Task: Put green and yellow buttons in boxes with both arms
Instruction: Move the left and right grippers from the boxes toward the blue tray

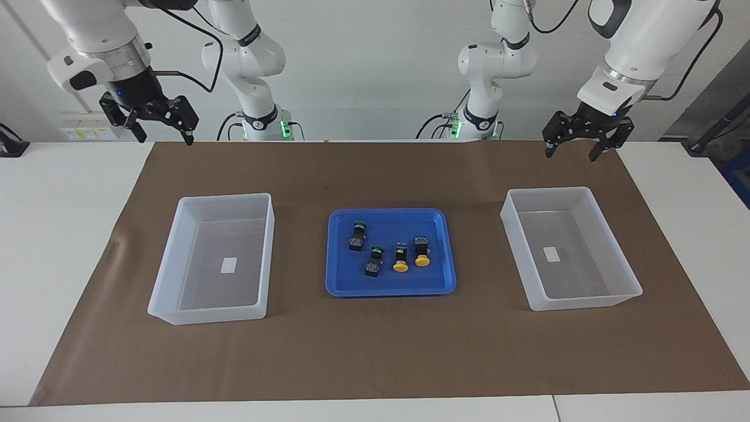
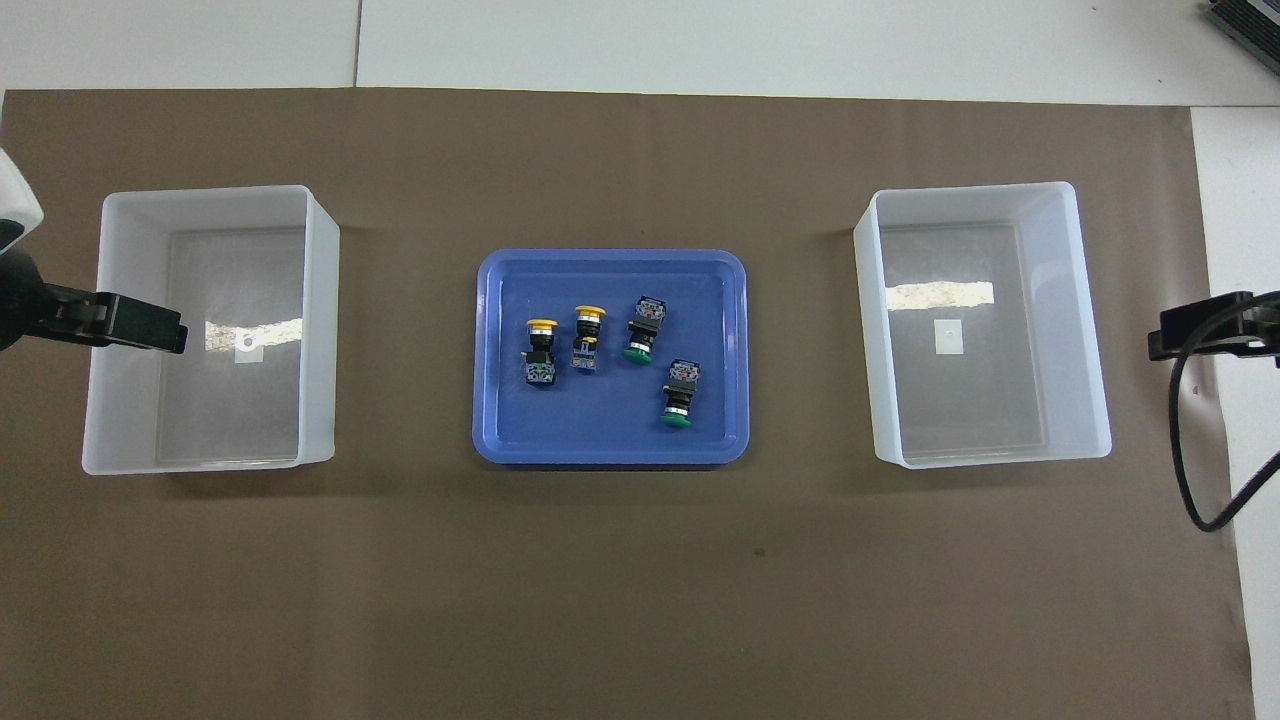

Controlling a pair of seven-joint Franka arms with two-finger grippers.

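Note:
Two green buttons (image 1: 358, 233) (image 1: 374, 261) and two yellow buttons (image 1: 401, 258) (image 1: 422, 251) lie on their sides in a shallow blue tray (image 1: 387, 213) at the table's middle. In the overhead view the green ones (image 2: 641, 333) (image 2: 680, 394) lie toward the right arm's end and the yellow ones (image 2: 540, 351) (image 2: 588, 336) toward the left arm's. One translucent box (image 1: 225, 198) (image 2: 970, 188) stands at the right arm's end, the other (image 1: 551, 190) (image 2: 200, 192) at the left arm's; both hold only a label. My right gripper (image 1: 165, 139) and left gripper (image 1: 571, 153) hang open and empty, raised over the boxes at their own ends.
A brown mat (image 1: 375, 351) covers the table under the tray and both boxes. Bare mat lies between the tray and each box. The white tabletop (image 1: 58, 234) shows past the mat's ends.

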